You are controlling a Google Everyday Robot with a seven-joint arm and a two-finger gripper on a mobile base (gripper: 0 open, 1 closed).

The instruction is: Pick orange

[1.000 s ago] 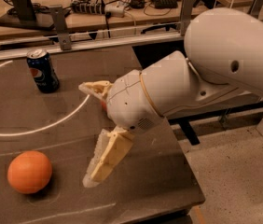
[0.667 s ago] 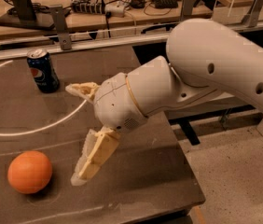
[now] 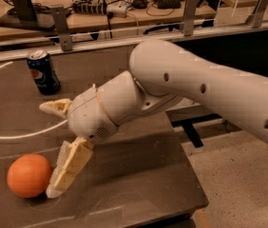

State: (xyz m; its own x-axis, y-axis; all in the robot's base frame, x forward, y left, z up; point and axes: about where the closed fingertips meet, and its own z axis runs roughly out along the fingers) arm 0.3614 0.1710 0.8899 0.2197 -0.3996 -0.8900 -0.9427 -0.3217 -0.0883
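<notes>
End effector, open with its two tan fingers splayed wide, has swept toward 9 o'clock over the last second. Its lower finger now sits just beside, perhaps touching, the orange, which has not shifted from the near-left part of the worktop. The approach is nearly done, but the fruit lies at about 7 o'clock of the gap rather than between the fingers, so I judge more leftward travel is needed before closing. Farther back, at 12 o'clock from the orange, the soda can stands undisturbed.
</notes>
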